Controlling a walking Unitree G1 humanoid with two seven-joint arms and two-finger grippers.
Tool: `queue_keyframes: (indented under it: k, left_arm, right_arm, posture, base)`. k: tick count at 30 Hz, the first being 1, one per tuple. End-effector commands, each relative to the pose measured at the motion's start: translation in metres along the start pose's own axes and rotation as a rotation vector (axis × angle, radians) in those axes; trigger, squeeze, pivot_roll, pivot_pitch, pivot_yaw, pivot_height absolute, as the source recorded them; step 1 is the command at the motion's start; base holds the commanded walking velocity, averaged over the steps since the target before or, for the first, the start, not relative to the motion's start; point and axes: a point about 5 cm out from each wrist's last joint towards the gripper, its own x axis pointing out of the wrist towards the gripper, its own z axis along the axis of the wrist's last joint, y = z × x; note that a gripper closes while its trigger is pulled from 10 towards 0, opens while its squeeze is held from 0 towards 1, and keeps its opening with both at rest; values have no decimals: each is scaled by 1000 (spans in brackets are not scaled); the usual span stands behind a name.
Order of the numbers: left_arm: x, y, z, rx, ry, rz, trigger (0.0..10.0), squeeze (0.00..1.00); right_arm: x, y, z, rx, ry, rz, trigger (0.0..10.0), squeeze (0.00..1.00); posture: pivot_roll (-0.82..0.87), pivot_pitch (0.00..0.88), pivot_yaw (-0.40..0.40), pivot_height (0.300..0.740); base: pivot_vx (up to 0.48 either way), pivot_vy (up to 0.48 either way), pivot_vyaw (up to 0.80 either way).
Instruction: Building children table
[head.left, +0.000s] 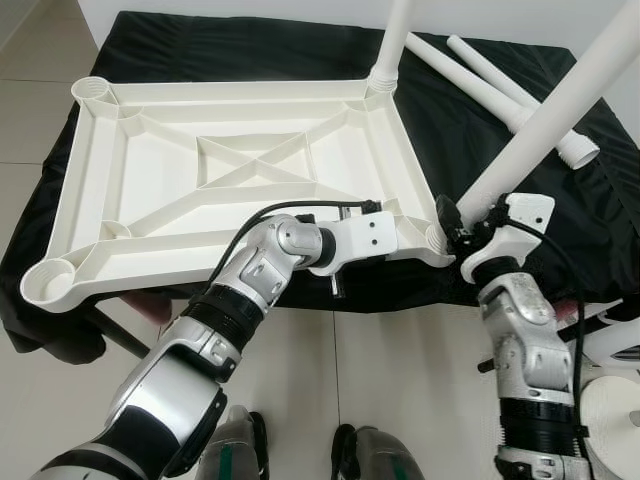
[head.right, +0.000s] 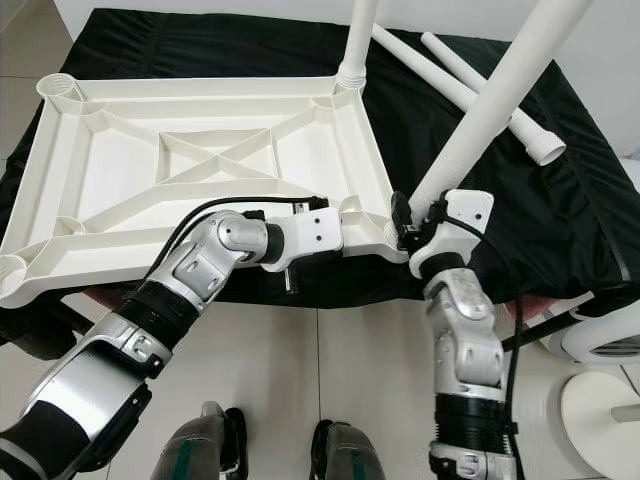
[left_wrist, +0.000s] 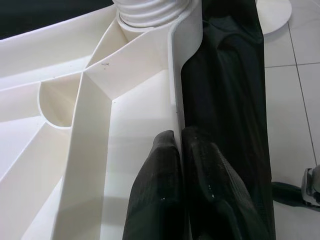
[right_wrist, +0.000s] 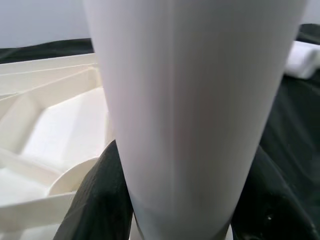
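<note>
Left hand: fingers pinched on the near rim of the upturned tabletop, just beside the near right corner socket.

Right hand: fingers clamped around a white leg at its lower end. The leg's long axis slants up and away to the right, its foot at that socket; squaring it upright looks the next need.

Second leg: seated upright in the far right corner.

Spare legs: lying beyond on the black-covered table.
</note>
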Motion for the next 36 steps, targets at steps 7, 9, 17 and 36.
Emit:
queue_keyframes:
  k: [7, 9, 17, 36]
  left_arm:
    - [2, 10, 18, 44, -51, 122, 10000, 0]
    - [2, 9, 18, 44, -51, 122, 10000, 0]
    - [3, 8, 17, 45, -52, 122, 10000, 0]
    - [5, 7, 19, 52, -57, 116, 10000, 0]
  right_arm:
    - [-8, 45, -17, 50, 111, -39, 0, 0]
    - [-8, 45, -18, 53, 116, -44, 0, 0]
    - [-6, 33, -19, 37, 105, -54, 10000, 1000]
    - [2, -7, -16, -9, 45, 256, 10000, 0]
  posture:
    - [6, 131, -71, 740]
    - [6, 126, -71, 740]
    - [4, 108, -67, 740]
    - [8, 83, -62, 740]
  base:
    - [0, 0, 0]
    - [0, 0, 0]
    - [0, 0, 0]
    - [0, 0, 0]
